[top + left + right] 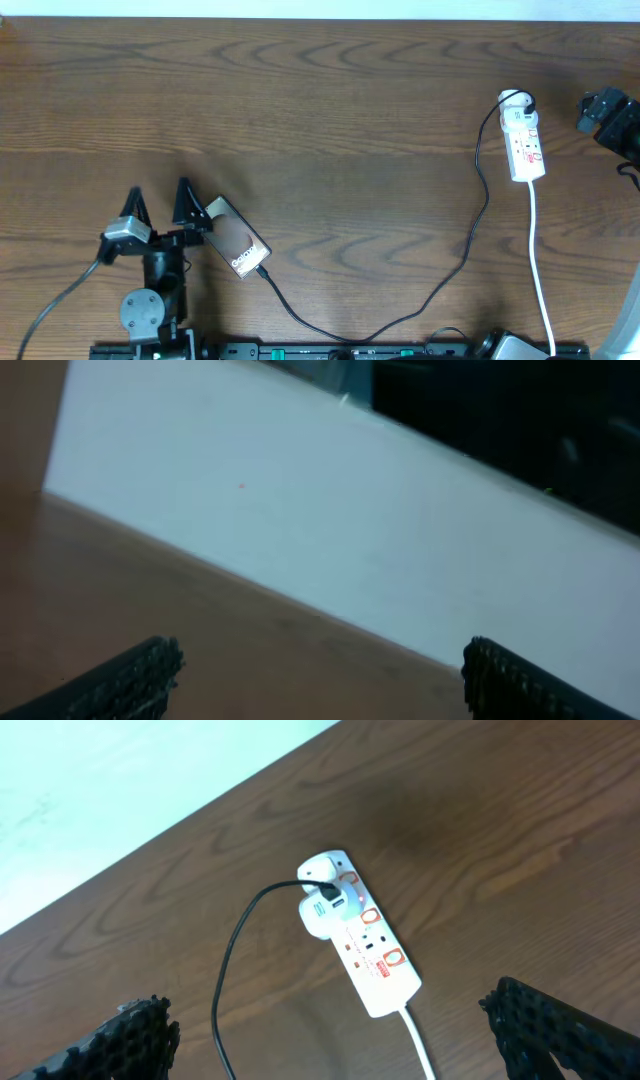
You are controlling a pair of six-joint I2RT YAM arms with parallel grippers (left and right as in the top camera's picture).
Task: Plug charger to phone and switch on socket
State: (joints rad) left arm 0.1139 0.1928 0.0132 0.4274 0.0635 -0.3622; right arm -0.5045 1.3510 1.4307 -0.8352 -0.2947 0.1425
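Now, brownish phone (236, 238), black charger (400, 310) at its corner, left hand (159, 195), right hand (330, 1012) both spread

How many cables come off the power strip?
2: the charger runs from the socket's far end to the phone; the white cord leaves its near end.

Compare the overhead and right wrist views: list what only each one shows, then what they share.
Only overhead: the phone, the open left hand beside it, and the charger's connector tip at the phone's lower end. Only right wrist: close detail of the strip's red markings and black plug. Both: the white power strip, its white cord, the black charger cable leaving it, and the wooden table.
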